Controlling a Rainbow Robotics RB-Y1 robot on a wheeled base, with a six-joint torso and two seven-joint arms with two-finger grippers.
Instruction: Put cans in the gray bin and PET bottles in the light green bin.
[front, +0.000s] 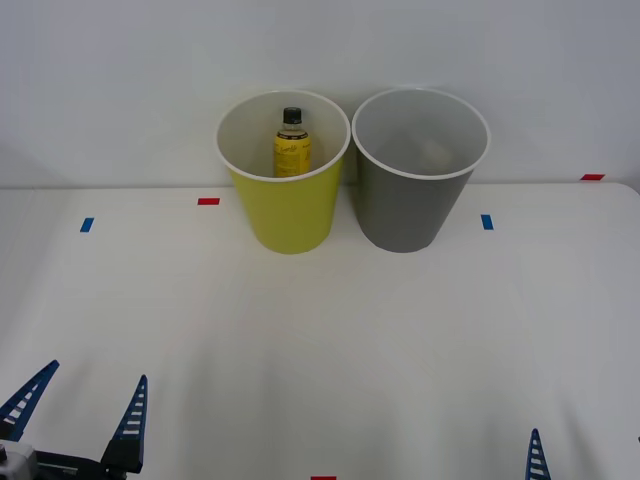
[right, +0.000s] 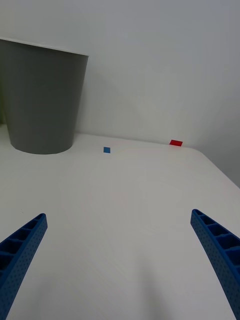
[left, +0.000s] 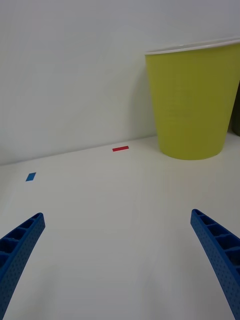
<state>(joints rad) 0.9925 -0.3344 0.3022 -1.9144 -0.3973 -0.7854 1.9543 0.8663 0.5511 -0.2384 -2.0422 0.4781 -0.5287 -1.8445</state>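
Note:
The light green bin (front: 288, 210) stands at the back of the white table, with the gray bin (front: 410, 200) touching its right side. A PET bottle (front: 291, 146) with a yellow label and black cap stands upright inside the light green bin. The gray bin's pale inside shows no clear object. My left gripper (front: 80, 415) is open at the table's near left edge, holding nothing. My right gripper (right: 120, 260) is open at the near right; one blue fingertip (front: 535, 455) shows there. The wrist views show the light green bin (left: 195, 102) and the gray bin (right: 42, 97) well ahead of the fingers.
Small blue tape marks (front: 87, 225) (front: 487, 221) and red tape marks (front: 208, 201) (front: 592, 177) lie on the table near the back. Another red mark (front: 323, 478) sits at the front edge. A white wall rises behind the bins.

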